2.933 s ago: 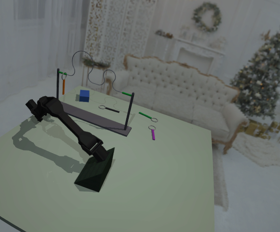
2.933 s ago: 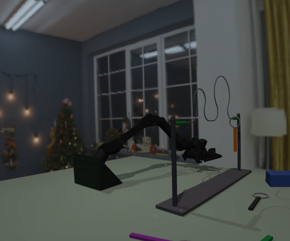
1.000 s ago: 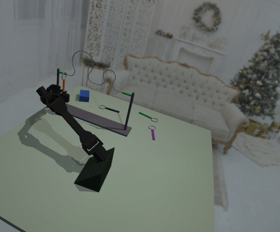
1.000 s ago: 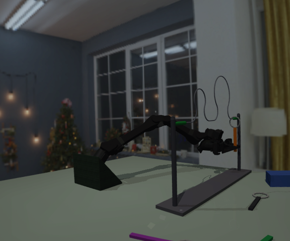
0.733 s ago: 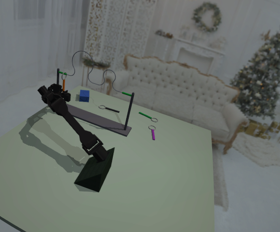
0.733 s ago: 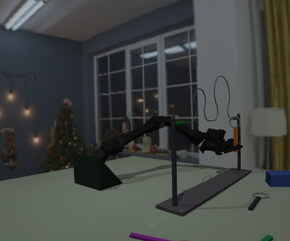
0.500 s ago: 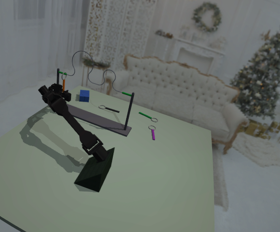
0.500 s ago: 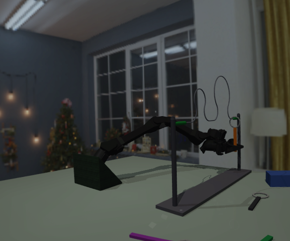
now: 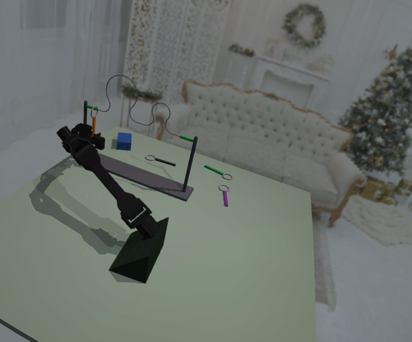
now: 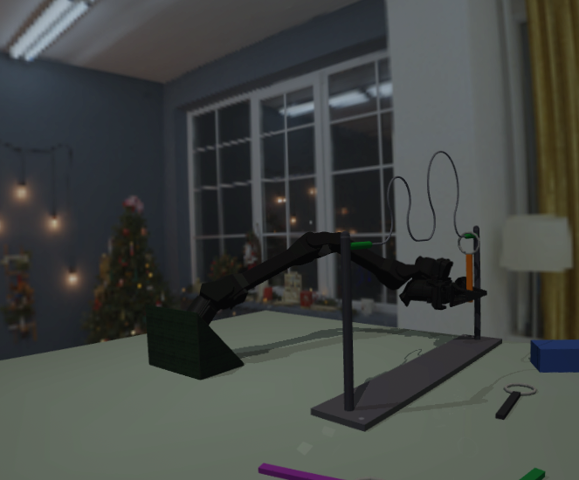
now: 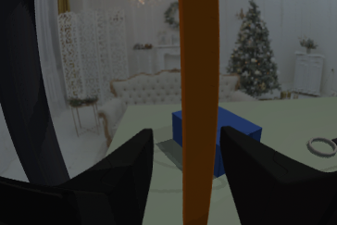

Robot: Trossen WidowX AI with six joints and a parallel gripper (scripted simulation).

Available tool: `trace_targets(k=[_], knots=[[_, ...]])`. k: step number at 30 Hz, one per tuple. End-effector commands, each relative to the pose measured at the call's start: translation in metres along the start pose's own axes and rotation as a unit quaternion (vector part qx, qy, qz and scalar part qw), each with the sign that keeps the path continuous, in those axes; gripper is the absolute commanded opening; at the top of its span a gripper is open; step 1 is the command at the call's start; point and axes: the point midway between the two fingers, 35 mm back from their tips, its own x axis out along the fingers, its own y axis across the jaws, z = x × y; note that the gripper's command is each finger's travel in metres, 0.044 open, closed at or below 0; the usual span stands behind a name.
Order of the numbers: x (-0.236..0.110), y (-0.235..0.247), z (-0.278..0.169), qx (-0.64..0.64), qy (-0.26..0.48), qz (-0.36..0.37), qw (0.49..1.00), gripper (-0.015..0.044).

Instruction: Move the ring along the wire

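here gripper (image 11: pixel 183 160) apparently straddles orange handle (image 11: pixel 197 83), untouched

Dim, hazy frames — blurred backdrops (wrist edges bowed), soft arm shadows leftward.

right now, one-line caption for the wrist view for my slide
Open gripper straddling the hanging orange handle, fingers apart from it on both sides, blue box behind.
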Motion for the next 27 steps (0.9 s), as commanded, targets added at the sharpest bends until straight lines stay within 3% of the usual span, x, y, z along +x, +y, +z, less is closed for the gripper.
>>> trace_targets(k=[1, 18, 27], knots=[[0.0007, -0.0003, -0.0014, -0.004, 0.002, 0.000, 1.000, 0.0160], [0.0007, -0.0003, -0.0014, -0.004, 0.002, 0.000, 1.000, 0.0160], [0.0002, -0.0001, -0.0005, 0.000, 0.001, 0.000, 1.000, -0.0076]])
